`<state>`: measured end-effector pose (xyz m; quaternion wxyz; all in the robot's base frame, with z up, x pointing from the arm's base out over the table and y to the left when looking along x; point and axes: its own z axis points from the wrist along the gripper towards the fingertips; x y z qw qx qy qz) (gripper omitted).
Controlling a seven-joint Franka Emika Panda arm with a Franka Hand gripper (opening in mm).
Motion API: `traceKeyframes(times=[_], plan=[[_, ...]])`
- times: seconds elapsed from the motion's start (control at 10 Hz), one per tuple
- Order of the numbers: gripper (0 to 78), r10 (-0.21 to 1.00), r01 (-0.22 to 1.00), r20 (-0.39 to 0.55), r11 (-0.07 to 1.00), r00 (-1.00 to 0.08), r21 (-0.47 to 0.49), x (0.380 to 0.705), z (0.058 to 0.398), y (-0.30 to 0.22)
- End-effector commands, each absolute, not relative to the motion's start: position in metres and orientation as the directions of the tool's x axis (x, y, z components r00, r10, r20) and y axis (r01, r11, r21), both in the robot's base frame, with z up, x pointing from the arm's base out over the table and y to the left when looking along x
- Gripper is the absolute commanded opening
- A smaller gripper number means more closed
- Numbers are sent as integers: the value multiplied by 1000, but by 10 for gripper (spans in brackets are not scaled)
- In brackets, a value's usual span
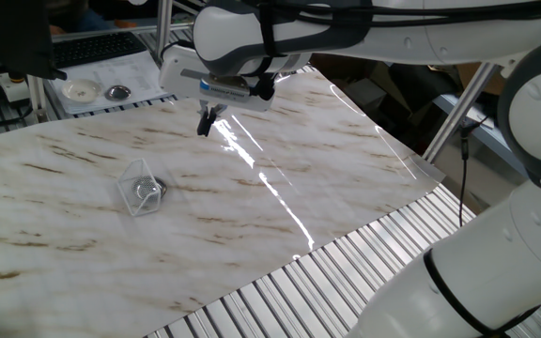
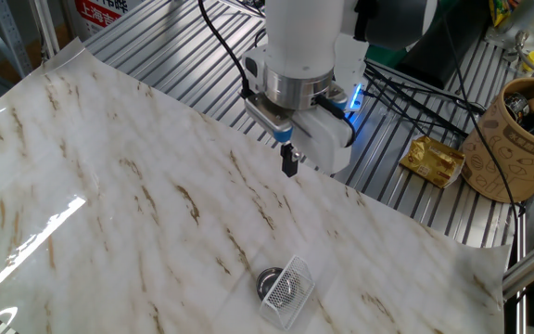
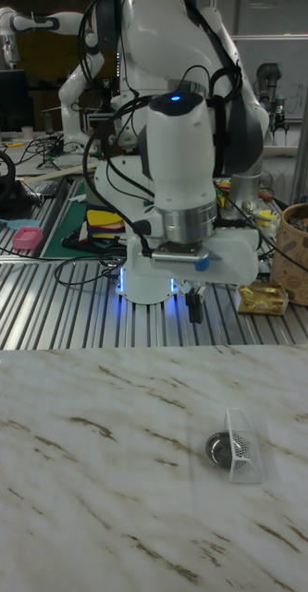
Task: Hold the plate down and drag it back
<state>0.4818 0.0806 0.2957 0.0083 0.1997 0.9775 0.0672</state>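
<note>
The plate (image 2: 268, 277) is a small shiny silver dish lying on the marble-patterned tabletop, partly tucked against a white mesh holder (image 2: 290, 289). It also shows in the tall fixed view as the plate (image 3: 217, 448) and in one fixed view as the plate (image 1: 156, 189), half hidden by the holder (image 1: 136, 186). My gripper (image 2: 289, 165) hangs above the table's far side, well away from the plate, its fingers pressed together with nothing between them. The gripper (image 1: 207, 122) (image 3: 194, 309) points straight down.
Beyond the table edge sit a white round dish (image 1: 81, 90) and another small metal dish (image 1: 117, 92). A brown patterned cup (image 2: 517, 139) and a gold wrapper (image 2: 437, 160) rest on the slatted metal surface beside the robot base.
</note>
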Motion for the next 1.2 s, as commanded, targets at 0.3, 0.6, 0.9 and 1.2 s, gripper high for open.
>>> traceKeyframes(times=[0.3, 0.6, 0.9, 1.2], plan=[[0, 369, 365, 1, 919, -929, 147, 482, 297, 81], [0, 412, 409, 8, 901, -911, 147, 482, 297, 81], [0, 430, 428, 8, 895, -903, 129, 482, 297, 81], [0, 386, 383, -10, 917, -922, 115, 485, 294, 75]])
